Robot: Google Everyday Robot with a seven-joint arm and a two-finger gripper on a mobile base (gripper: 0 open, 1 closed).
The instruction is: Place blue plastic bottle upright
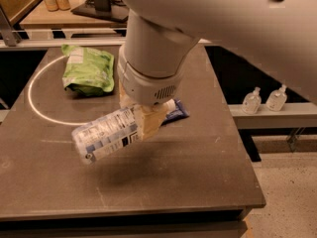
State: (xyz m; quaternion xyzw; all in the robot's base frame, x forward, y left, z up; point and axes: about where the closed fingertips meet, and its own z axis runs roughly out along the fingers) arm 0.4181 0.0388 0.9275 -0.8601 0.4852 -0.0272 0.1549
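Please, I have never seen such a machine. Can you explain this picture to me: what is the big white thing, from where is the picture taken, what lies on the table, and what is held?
The big white shape is a robot arm. At its lower end is the gripper, a hand with two beige fingers, above the middle of the table. It is closed on a plastic bottle, which lies tilted on its side and seems lifted off the table, since a shadow falls under it. The single picture looks down on the table from above; where the camera is mounted I cannot tell. On the table lie a green bag and a flat blue packet behind the gripper. Two small pump bottles stand on a ledge to the right.
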